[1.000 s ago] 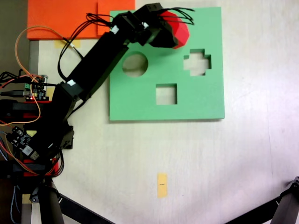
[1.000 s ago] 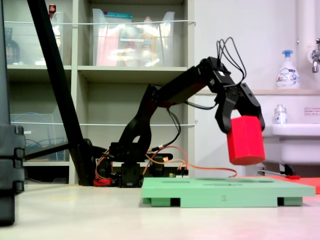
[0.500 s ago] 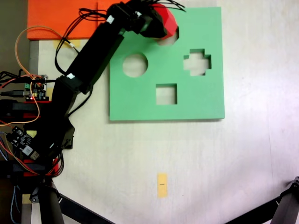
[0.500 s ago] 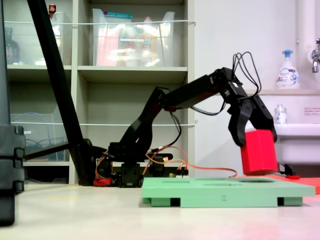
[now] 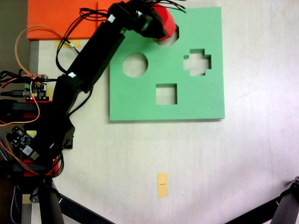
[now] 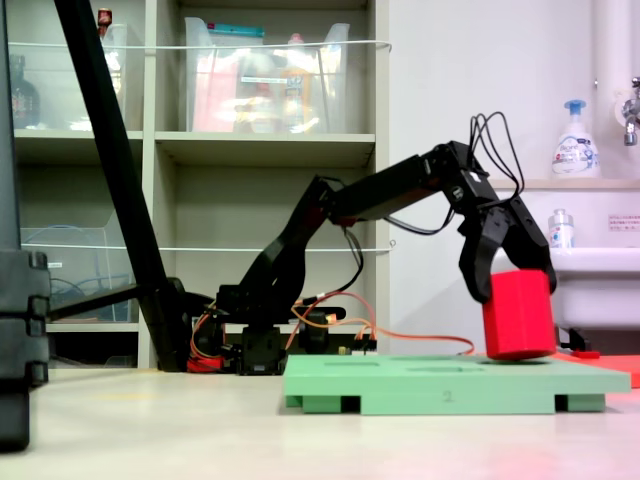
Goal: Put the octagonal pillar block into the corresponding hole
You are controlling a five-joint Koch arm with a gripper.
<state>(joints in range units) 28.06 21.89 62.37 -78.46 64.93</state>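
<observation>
gripper (image 6: 507,292): clamped on the octagonal pillar block (image 6: 518,314), jaws gripping its upper part
block: bottom edge at the green board (image 6: 450,385) top, slightly tilted
hole (image 5: 169,41): mostly covered by the block at the board's far edge
step: insertion, block not seated
next: likely square up the facets, press straight down, then release

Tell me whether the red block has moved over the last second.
Yes. The red block has come down toward the green board in the side fixed view and shifted toward the board's far edge in the top fixed view, still gripped by the tool.
</observation>
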